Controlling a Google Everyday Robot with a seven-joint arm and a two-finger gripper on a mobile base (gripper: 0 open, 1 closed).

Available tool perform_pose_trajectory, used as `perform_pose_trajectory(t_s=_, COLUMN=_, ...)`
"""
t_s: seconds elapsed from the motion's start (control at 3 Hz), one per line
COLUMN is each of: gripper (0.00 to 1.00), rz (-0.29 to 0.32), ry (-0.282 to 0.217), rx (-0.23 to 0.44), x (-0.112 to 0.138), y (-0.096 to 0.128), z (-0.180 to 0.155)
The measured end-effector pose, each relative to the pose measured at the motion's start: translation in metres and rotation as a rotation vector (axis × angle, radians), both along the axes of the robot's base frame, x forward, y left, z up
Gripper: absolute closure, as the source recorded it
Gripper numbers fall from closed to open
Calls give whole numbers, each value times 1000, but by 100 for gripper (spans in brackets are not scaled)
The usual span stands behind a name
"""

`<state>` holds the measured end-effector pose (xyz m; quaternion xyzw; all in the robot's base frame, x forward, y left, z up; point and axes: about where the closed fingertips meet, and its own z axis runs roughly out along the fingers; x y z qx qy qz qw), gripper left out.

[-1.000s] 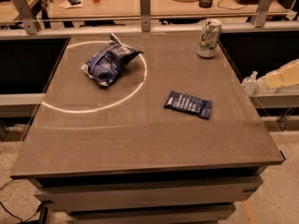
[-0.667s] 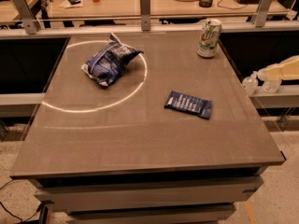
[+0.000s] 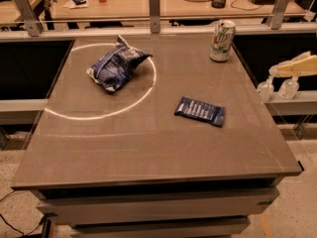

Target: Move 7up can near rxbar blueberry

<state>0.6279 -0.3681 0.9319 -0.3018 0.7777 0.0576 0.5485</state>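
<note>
The 7up can [image 3: 222, 40], white with a green logo, stands upright at the table's far right corner. The rxbar blueberry [image 3: 199, 111], a flat dark blue wrapper, lies right of the table's middle, well in front of the can. My pale gripper [image 3: 276, 88] hangs off the table's right edge, above two clear bottles. Its two fingertips [image 3: 265, 88] point left and stand apart with nothing between them. It is to the right of the can and a little nearer to me, not touching it.
A puffy blue-and-white chip bag [image 3: 116, 68] lies at the far left inside a white circle marked on the grey table [image 3: 148, 148]. A railing with metal posts [image 3: 154, 4] runs behind the table. A desk with clutter stands beyond it.
My gripper at the right edge has shifted slightly up in view, and two clear bottles now show below it. The can, the bar and the bag have not moved.
</note>
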Motion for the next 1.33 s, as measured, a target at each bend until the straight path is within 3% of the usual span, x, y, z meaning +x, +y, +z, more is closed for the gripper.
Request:
perform_pose_trajectory(t_s=0.33, gripper=0, rz=52, ry=-2, rx=-5, x=29, y=4, z=-9)
perform_pose_trajectory(t_s=0.67, gripper=0, rz=87, ry=-10, rx=58, x=59, y=8, z=-10)
perform_pose_trajectory(t_s=1.0, gripper=0, rz=87, ry=-9, rx=59, x=59, y=9, z=-10)
perform_pose_trajectory(t_s=1.33, gripper=0, rz=25, ry=-12, rx=76, x=66, y=13, z=-13)
